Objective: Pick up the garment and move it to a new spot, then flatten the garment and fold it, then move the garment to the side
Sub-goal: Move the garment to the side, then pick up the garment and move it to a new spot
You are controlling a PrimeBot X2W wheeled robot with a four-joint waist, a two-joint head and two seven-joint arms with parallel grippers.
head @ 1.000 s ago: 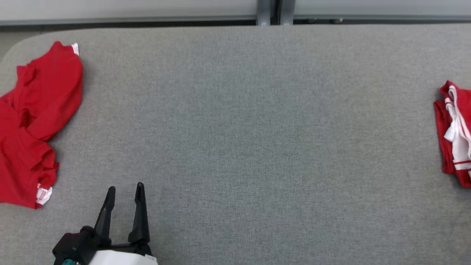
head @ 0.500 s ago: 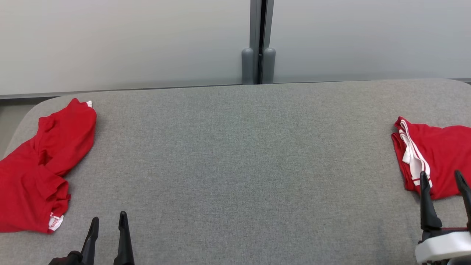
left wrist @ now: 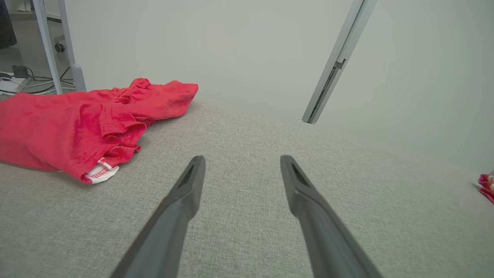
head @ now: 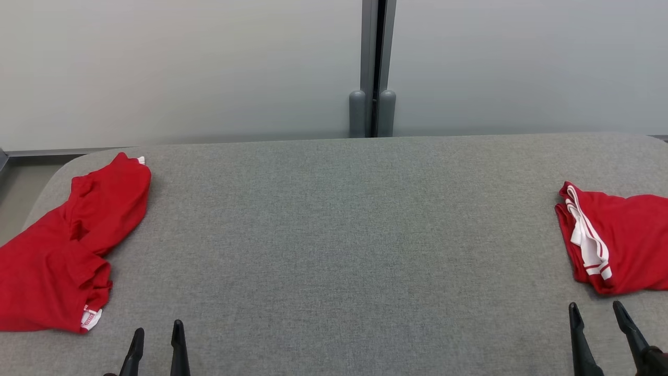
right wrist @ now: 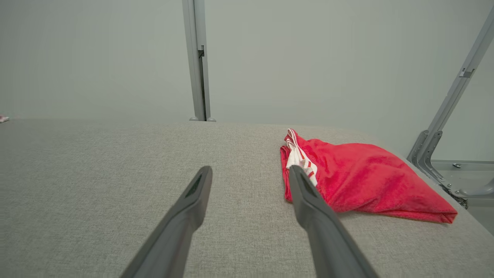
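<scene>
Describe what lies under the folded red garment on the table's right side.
The folded red garment rests directly on the grey fabric tabletop. White striped trim shows along its left edge. Anything between its folded layers is covered and unseen.

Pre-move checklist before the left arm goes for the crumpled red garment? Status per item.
1. The left gripper open and empty: ok.
2. The right gripper open and empty: ok.
3. The crumpled garment lying loose on the table, left side, ahead of the left gripper: ok.
4. The folded garment out of the way at the right, apart from the right gripper: ok.
5. Middle of the table bare for flattening: ok.
6. Whether the crumpled garment overhangs the left table edge: cannot tell.
</scene>
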